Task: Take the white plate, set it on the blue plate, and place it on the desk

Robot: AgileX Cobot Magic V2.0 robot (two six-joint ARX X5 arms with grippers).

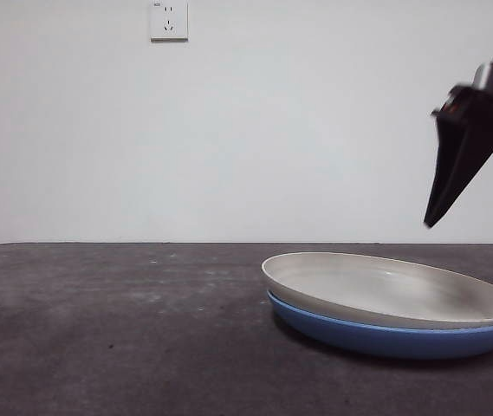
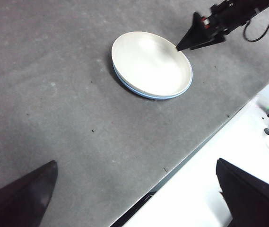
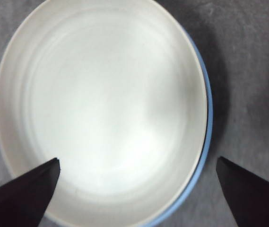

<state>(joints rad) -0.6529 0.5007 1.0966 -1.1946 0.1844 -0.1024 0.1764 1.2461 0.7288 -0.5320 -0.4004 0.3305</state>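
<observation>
The white plate [image 1: 385, 290] sits nested in the blue plate [image 1: 393, 336], shifted slightly so a blue crescent shows along one edge; the pair rests on the table [image 1: 116, 329]. So the stacking looks done, and what remains, I judge, is lifting the white plate off again and setting it on the bare table. The right hand [image 3: 138, 175] hangs above the stack with its jaws spread wide, one over the white plate's inside and one beyond the blue rim, holding nothing, placed as if to straddle the rim for a grip. The left hand [image 2: 136, 189] waits well apart near the table's edge, jaws also wide and empty
</observation>
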